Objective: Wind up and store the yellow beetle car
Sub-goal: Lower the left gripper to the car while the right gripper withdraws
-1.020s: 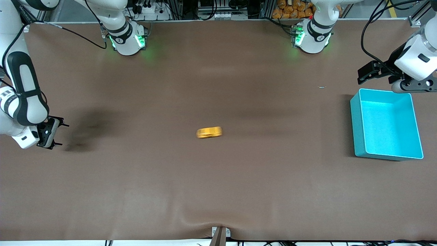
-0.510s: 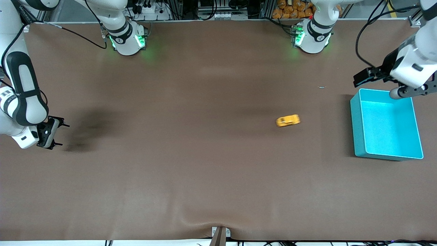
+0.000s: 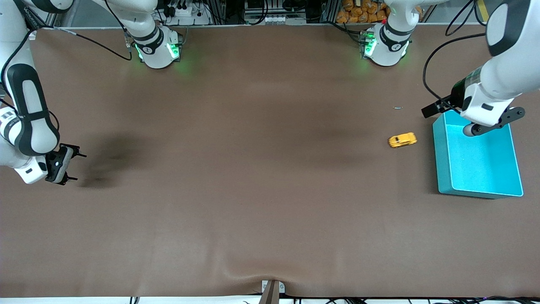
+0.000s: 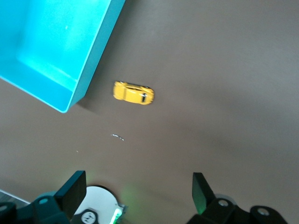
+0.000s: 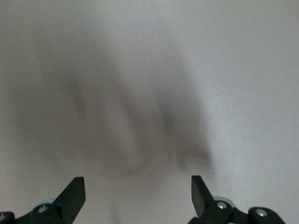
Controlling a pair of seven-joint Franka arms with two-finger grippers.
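Rolled toward the left arm's end of the bench since the earlier frames: yellow beetle car point(image 3: 402, 139), once near the bench's middle, then stopped just beside the teal bin point(image 3: 441, 156), apart from its wall, on its wheels on the brown bench point(image 3: 253, 219). Seen in the left wrist view as well, car point(image 4: 133, 93) near a corner of the bin point(image 4: 88, 70), with a tiny pale scrap point(image 4: 117, 136) lying on the bench close by.

Also shifted over that time: left gripper point(image 3: 434, 109), brought from the bench's end to hang over the bin's corner farthest from the front camera, fingers point(image 4: 74, 189) spread wide and holding nothing.

Unchanged: right gripper point(image 3: 71, 167), waiting low over the bench at the right arm's end, well apart from the car, fingers point(image 5: 74, 193) spread wide, nothing between them, only bare bench surface and a blurred shadow beneath.

Bin open-topped, nothing seen inside.
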